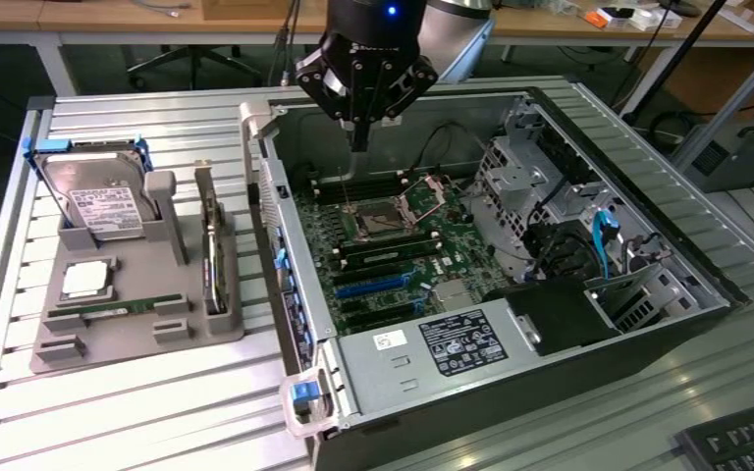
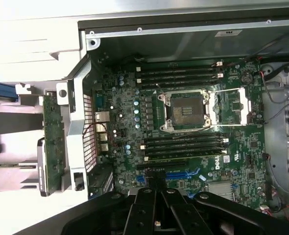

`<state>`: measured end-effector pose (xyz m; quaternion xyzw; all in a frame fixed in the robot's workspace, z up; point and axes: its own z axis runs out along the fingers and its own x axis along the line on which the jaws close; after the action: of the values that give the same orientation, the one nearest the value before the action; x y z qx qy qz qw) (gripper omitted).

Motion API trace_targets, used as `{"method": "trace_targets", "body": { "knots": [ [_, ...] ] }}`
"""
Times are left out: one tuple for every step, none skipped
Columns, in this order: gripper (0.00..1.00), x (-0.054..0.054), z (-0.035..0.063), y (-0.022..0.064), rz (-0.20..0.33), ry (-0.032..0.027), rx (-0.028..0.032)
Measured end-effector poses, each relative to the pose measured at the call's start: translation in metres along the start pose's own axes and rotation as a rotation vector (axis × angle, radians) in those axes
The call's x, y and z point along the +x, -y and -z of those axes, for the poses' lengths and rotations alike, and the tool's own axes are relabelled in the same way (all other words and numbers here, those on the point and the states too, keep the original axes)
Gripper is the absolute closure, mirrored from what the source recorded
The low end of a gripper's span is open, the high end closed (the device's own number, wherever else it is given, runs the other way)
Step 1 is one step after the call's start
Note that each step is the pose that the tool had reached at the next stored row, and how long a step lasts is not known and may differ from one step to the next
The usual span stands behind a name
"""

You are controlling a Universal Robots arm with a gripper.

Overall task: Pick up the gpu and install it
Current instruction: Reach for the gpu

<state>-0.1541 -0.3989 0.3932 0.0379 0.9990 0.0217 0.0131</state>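
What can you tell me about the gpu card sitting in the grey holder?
The gpu is a thin, flat card standing on its long edge, a narrow slat in the exterior view. Its board looks green, with a grey metal strip along one part. It sits in a slot of the grey holder, beside the open computer case. Only the holder touches it; the tool hangs over the case, away from it.

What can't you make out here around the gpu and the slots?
The gpu: exterior view, stands edge-on in the grey holder, faces unseen.
Blue slots: wrist view, partly covered by the gripper.
Power supply label: exterior view, print too small.
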Motion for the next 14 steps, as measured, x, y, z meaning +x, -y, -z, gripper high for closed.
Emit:
{"method": "trace_targets", "body": {
  "knots": [
    [0.89, 0.0002, 0.0, 0.0, 0.0, 0.0, 0.0],
    [0.89, 0.0003, 0.0, 0.0, 0.0, 0.0, 0.0],
    [0.89, 0.0004, 0.0, 0.0, 0.0, 0.0001, 0.0],
    [0.89, 0.0006, 0.0, 0.0, 0.0, 0.0, 0.0],
    [0.89, 0.0007, 0.0, 0.0001, 0.0, 0.0, 0.0],
    [0.89, 0.001, 0.0, 0.0001, 0.0, 0.0, 0.0],
    [0.89, 0.0011, 0.0, 0.0001, 0.0, 0.0001, 0.0],
    [0.89, 0.0013, 0.0, 0.0001, 0.0, 0.0, 0.0],
    [0.89, 0.0015, 0.0001, 0.0001, 0.0, 0.0, 0.0001],
    [0.89, 0.0018, 0.0, 0.0001, 0.0, 0.0, 0.0],
    [0.89, 0.0019, 0.0, 0.0001, 0.0, 0.0, 0.0],
    [0.89, 0.0021, 0.0001, 0.0002, 0.0, 0.0, 0.0],
    [0.89, 0.0022, 0.0001, 0.0002, 0.0, 0.0, 0.0],
    [0.89, 0.0024, 0.0, 0.0002, 0.0, 0.0001, -0.0001]
  ]
}}
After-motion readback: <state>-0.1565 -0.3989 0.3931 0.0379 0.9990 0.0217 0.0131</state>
